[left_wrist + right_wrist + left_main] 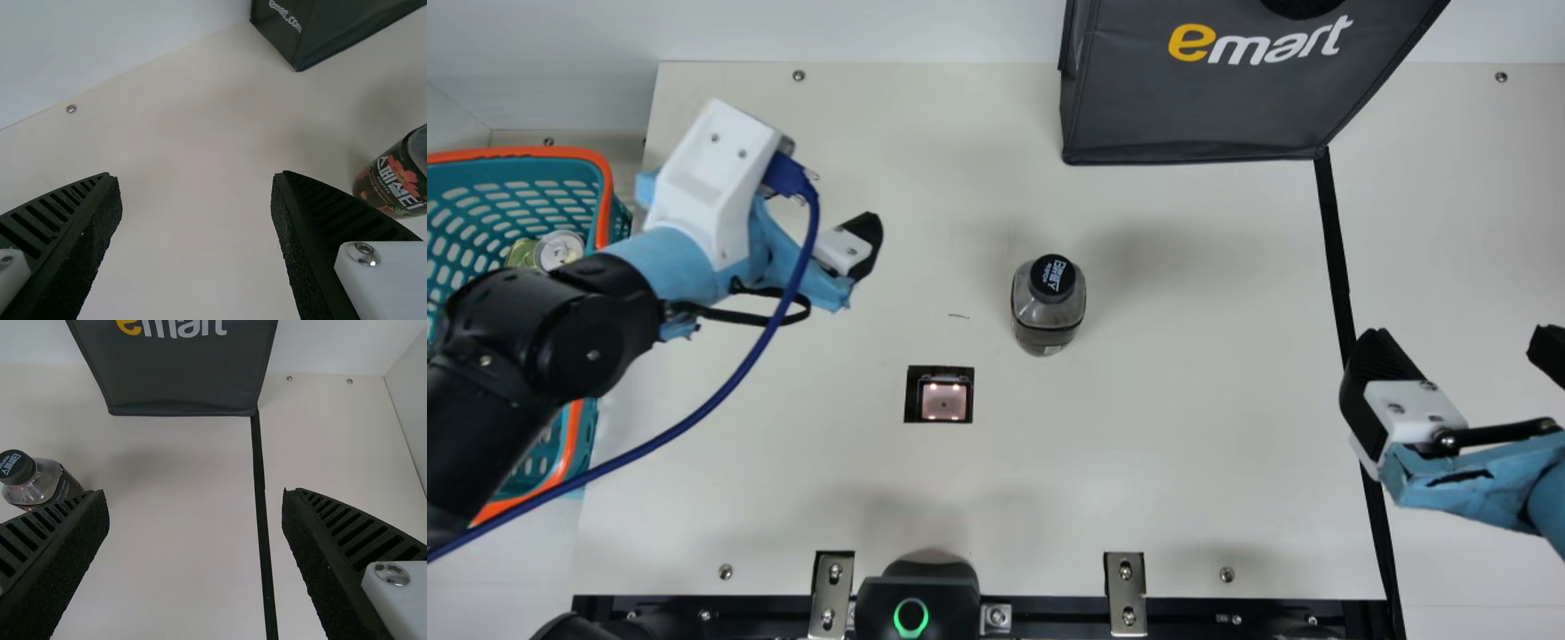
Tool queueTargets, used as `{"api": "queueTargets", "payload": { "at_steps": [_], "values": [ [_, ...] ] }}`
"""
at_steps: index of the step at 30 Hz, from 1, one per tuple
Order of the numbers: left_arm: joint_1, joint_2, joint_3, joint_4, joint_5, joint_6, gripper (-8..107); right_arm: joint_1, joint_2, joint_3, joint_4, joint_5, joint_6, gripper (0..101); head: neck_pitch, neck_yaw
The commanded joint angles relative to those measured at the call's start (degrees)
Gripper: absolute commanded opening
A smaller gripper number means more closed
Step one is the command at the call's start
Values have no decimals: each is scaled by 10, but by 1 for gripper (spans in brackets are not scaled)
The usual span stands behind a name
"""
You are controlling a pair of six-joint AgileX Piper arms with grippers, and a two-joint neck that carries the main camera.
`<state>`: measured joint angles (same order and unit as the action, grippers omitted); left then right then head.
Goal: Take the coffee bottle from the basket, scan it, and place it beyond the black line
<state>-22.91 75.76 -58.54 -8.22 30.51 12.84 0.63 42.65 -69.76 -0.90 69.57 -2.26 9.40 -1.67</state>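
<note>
The coffee bottle (1048, 307) stands upright on the table (1183, 462), out of the basket (525, 153) and near the small lit scanner (944, 402), but on the basket's side of the black line (1336, 249). So the taking-out is done and the placing is not; whether the scan has been made, I cannot tell from here. The left gripper (195, 177) is spread wide with nothing in it, over the table between basket and bottle. The right gripper (195, 493) is also wide open and empty, above the black line and well apart from the bottle. I judge the task to be at the middle stage, around the scan and a change of arms. If the scan is done, the right arm is the natural one to finish: reach across, bring its fingers down either side of the bottle's body, close squarely, then lift and carry it fully past the line. If not, the bottle must first be shown to the scanner — code towards the glass. A grip too high or off-centre could tip it.
</note>
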Motion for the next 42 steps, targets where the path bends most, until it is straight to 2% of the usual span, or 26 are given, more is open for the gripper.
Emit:
{"api": "queueTargets", "payload": {
  "at_steps": [1, 22, 42],
  "values": [
    [12, -8, 5, 2, 0, -3, 90, 0, 0, 0, 0, 0, 0, 91, -15, 1],
    [115, -114, 82, 47, 9, -57, 90, 0, 0, 0, 0, 1, 0, 91, -15, 1],
    [167, -230, 150, 109, 37, -135, 90, 0, 0, 0, 0, 1, 0, 91, -15, 1]
  ]
}}
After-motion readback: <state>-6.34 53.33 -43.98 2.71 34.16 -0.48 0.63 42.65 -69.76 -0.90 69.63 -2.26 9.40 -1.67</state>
